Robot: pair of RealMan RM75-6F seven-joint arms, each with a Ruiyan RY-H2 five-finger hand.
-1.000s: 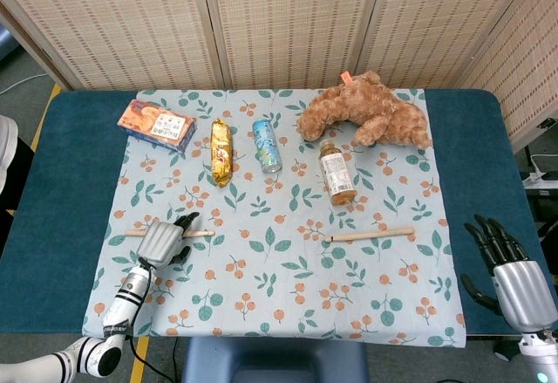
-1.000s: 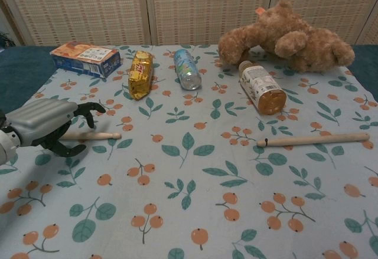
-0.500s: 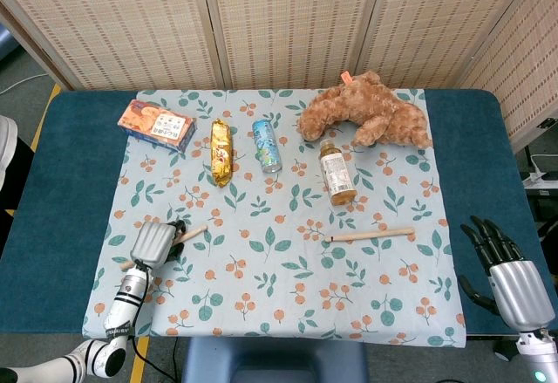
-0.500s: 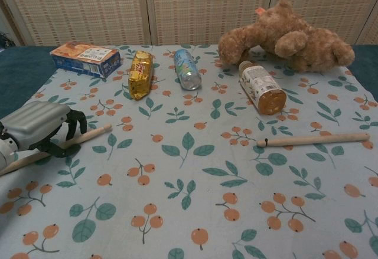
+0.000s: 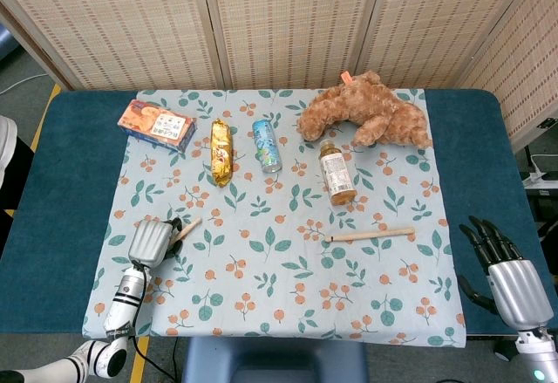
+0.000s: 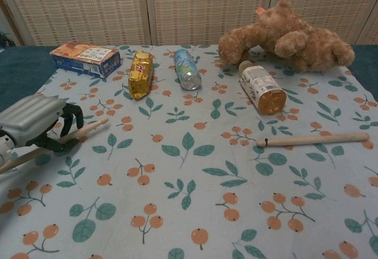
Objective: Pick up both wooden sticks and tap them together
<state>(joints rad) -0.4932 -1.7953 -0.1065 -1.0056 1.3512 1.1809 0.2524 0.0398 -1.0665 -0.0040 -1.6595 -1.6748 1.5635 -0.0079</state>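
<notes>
Wooden left stick [image 6: 77,134] is tilting in the left hand [image 6: 32,120]'s clasp; right hand [image 5: 508,270], spread, is waiting at 4 o'clock; firm the grip first.

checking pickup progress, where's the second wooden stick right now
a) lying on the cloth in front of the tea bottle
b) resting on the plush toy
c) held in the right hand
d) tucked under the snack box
a: the second wooden stick lies flat on the cloth in front of the tea bottle, untouched, while the right hand sits open off at the table edge.
</notes>
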